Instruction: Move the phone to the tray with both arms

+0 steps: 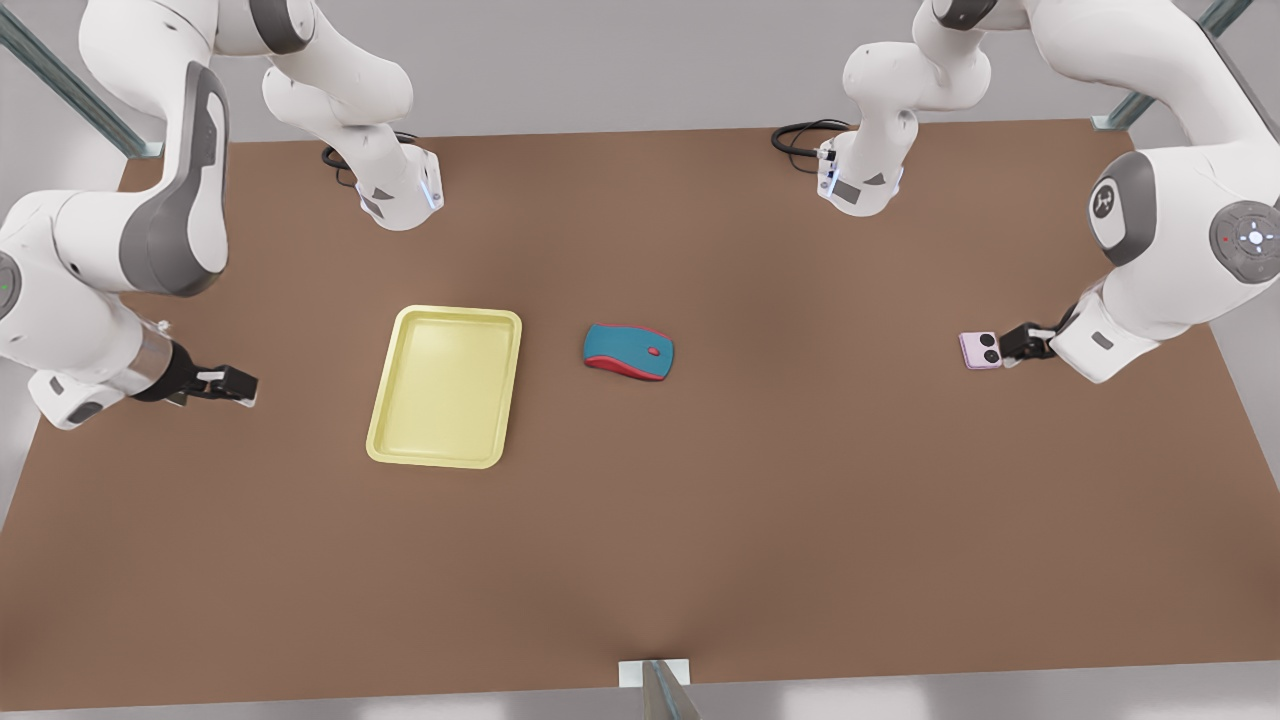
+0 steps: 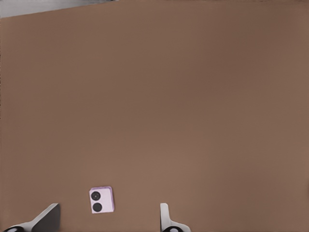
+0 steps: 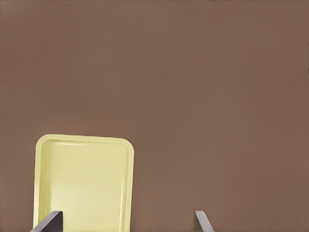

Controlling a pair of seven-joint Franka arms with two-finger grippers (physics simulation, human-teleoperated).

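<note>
Two Franka arms reach over a brown surface [image 1: 700, 520] that carries three loose items. The left gripper [image 1: 1012, 346] sits at the front view's right, high over the surface and just beside the phone [image 1: 980, 350]. In the front view its dark fingertips appear to meet the phone's edge, but there is no actual contact. In the left wrist view, the left gripper [image 2: 108, 217] has its jaws spread wide, and the phone [image 2: 102, 200] lies flat on the surface between the two fingers [image 2: 47, 216], nearer to one of them and with a gap on each side. The phone is pale pink and squarish, and its two black round lenses face up.

The right gripper [image 1: 228, 384] waits at the front view's left, near the tray [image 1: 385, 440] but apart from it. In the right wrist view, the right gripper [image 3: 128, 222] also has wide jaws with nothing between them, and the tray [image 3: 43, 145] lies ahead of one finger.

The tray is pale yellow with a raised rim and rests flat, left of centre in the front view. A teal-and-red mouse [image 1: 628, 352] lies near it, toward the front view's right. The phone is well apart from the tray, with the mouse between them.
</note>
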